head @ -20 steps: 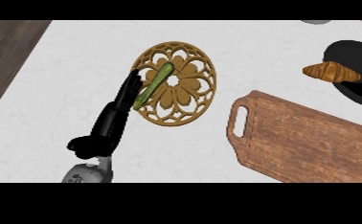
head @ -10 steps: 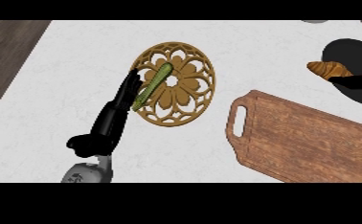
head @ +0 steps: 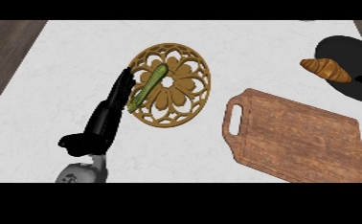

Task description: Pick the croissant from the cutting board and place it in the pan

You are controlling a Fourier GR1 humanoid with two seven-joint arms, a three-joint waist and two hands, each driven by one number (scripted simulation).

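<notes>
Croissant [head: 326, 69] sat in the black pan [head: 346, 50] at right edge, off the cutting board [head: 297, 137]; golden-brown, ridged, tapered ends. Right hand wasn't in view. Left hand [head: 106, 117] rested, fingers straight, beside the trivet [head: 185, 98]. You'd just pull clear without nudging the pan

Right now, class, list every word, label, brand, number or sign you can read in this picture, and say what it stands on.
None: no readable text anywhere.
The cutting board, croissant, black pan, carved wooden trivet, the green vegetable on it, the counter and the left hand carry no lettering.
</notes>
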